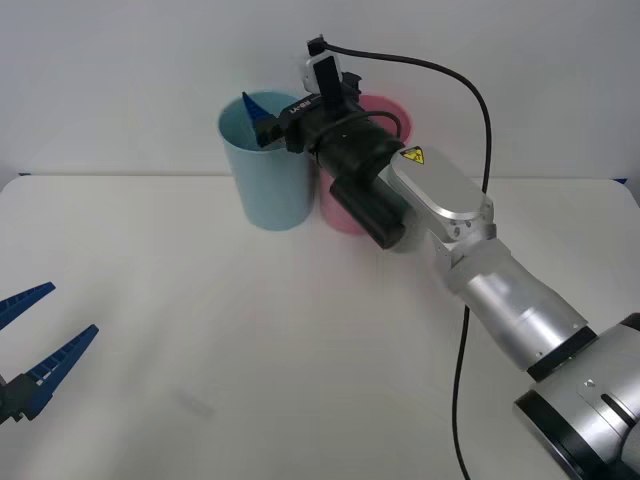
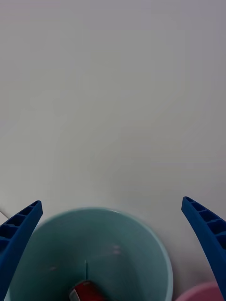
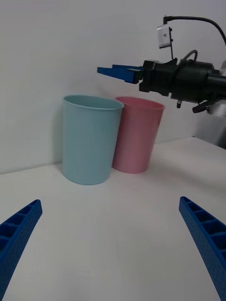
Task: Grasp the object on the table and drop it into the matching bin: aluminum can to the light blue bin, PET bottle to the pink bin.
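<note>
Best to lift the right hand (image 1: 252, 112), fingers wide and holding nothing, straight up from the light blue bin (image 1: 265, 170) (aluminum can (image 2: 86, 291) already at its bottom), clear of the pink bin (image 1: 345, 205), left hand (image 1: 35, 345) open over the worktop (image 1: 250, 350).

Even, bright, diffuse light; soft faint shadows under the cups (image 1: 290, 215).

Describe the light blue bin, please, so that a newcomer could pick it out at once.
At the far edge of the white table, against the wall, two tall tapered cups stand side by side. The light blue bin is the one on the robot's left, under the right gripper; its neighbour, the pink bin, differs only in colour.
</note>
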